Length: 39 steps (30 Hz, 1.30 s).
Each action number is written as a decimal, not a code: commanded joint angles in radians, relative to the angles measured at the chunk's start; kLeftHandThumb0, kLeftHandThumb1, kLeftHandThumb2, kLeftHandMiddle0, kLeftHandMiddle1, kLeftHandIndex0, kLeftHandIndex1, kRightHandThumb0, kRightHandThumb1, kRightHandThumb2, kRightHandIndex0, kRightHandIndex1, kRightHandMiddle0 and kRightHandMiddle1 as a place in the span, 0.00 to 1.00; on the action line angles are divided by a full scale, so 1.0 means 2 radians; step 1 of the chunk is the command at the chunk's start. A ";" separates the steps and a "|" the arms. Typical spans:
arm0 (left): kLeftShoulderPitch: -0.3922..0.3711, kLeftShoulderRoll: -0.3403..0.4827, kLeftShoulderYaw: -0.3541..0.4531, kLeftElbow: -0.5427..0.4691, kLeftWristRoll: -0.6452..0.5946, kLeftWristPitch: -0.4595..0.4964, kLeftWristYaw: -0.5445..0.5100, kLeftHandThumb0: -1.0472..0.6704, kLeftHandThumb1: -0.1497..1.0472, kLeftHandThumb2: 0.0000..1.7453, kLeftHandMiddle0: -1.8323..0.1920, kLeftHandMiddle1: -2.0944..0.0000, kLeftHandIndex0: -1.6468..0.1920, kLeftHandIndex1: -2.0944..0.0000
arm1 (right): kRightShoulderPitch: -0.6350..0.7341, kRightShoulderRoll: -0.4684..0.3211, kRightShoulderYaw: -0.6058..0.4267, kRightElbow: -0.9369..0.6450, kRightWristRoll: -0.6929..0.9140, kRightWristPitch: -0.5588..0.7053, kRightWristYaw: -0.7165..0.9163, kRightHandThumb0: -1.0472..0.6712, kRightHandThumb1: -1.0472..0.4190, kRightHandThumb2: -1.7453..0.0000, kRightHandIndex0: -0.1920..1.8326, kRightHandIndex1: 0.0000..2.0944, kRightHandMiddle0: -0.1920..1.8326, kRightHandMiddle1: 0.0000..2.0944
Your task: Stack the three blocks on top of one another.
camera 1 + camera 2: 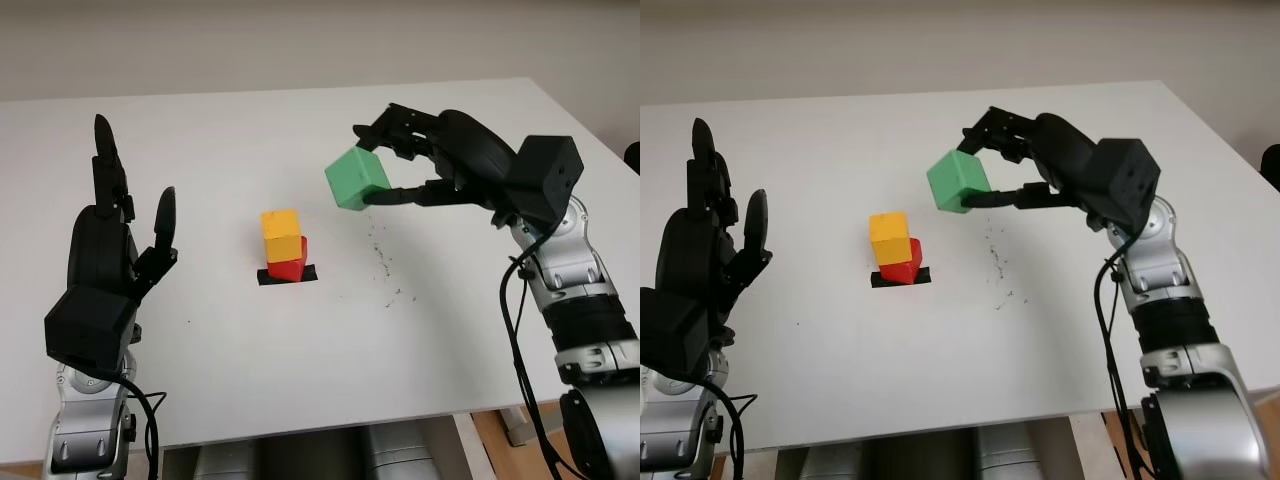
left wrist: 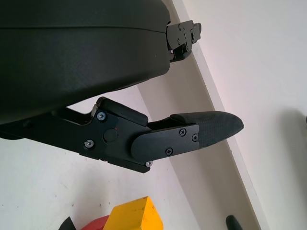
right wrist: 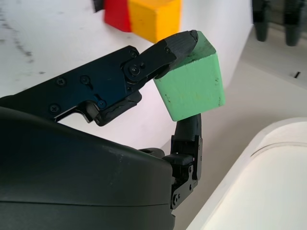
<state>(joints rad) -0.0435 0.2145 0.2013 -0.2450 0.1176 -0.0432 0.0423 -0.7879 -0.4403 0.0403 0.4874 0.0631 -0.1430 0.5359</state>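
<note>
The right hand [image 1: 392, 165] grips the green block [image 1: 357, 178] in the air, up and right of the yellow block [image 1: 281, 235] stacked on the red block [image 1: 290, 262]. The stack stands on a black patch [image 1: 287, 275] mid-table [image 1: 240, 140]; the left hand [image 1: 115, 245] is open, raised well left of it.

Your yellow block [image 1: 281, 235] sits askew on the red block [image 1: 291, 260], mid-counter; the green block [image 1: 357, 179] hangs tilted, right of them, seemingly higher.

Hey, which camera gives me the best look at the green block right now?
The right wrist view: the green block sits close up, pinched in the right hand. Both eye views show it smaller, held above the table. The left wrist view faces the yellow block instead.
</note>
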 commanded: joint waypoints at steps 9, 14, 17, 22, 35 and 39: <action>0.001 0.002 0.002 -0.008 0.009 0.012 0.003 0.17 1.00 0.37 1.00 1.00 1.00 1.00 | -0.112 0.019 0.027 0.005 -0.026 0.032 0.037 0.34 0.08 0.97 0.24 0.02 0.28 0.82; -0.002 -0.005 0.007 -0.012 -0.001 0.022 0.006 0.15 1.00 0.38 1.00 1.00 1.00 1.00 | -0.165 0.021 0.059 0.040 -0.068 0.017 0.062 0.33 0.10 0.97 0.26 0.03 0.29 0.82; -0.003 -0.005 0.008 -0.008 -0.005 0.019 0.006 0.15 1.00 0.40 1.00 1.00 1.00 1.00 | -0.187 0.023 0.076 0.067 -0.093 -0.006 0.068 0.34 0.11 0.97 0.28 0.04 0.30 0.81; -0.002 -0.006 0.007 -0.010 -0.007 0.022 0.005 0.15 1.00 0.41 1.00 1.00 1.00 1.00 | -0.214 0.028 0.102 0.117 -0.136 -0.059 0.064 0.33 0.12 0.97 0.28 0.04 0.31 0.78; 0.002 -0.011 0.002 -0.012 0.000 0.022 0.009 0.15 1.00 0.42 1.00 1.00 1.00 1.00 | -0.236 0.045 0.124 0.159 -0.183 -0.077 0.062 0.37 0.10 0.97 0.26 0.03 0.28 0.78; 0.003 -0.011 0.003 -0.007 0.001 0.012 0.011 0.15 1.00 0.41 1.00 1.00 1.00 1.00 | -0.230 0.049 0.122 0.163 -0.186 -0.077 0.055 0.37 0.10 0.97 0.26 0.03 0.28 0.79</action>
<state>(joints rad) -0.0424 0.1956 0.2099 -0.2525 0.1193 -0.0045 0.0575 -1.2273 -0.3501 0.2887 0.8108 -0.3096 -0.2996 0.6556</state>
